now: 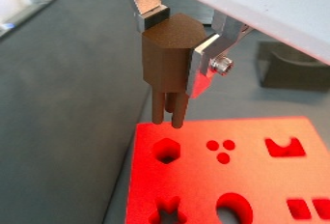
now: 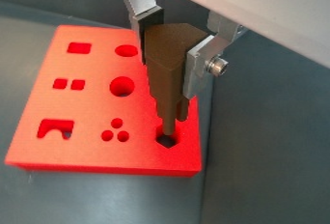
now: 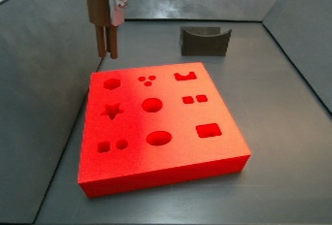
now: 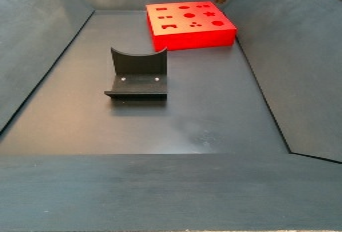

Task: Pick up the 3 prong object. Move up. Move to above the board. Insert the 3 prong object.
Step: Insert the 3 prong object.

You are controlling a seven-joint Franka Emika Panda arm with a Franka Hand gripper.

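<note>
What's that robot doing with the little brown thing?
The robot arm's end effector is shut on the 3 prong object, a small brown block with its thin prongs pointing down. It holds it up in the air by one edge of the board, the big red slab full of shaped holes. The prongs are not in any hole yet. A dark grey U-shaped block sits on the floor behind the board.

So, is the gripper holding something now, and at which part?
Yes. The gripper, above the board's far edge, holds the 3 prong object by its upper block, one finger on each side, prongs pointing down.
</note>
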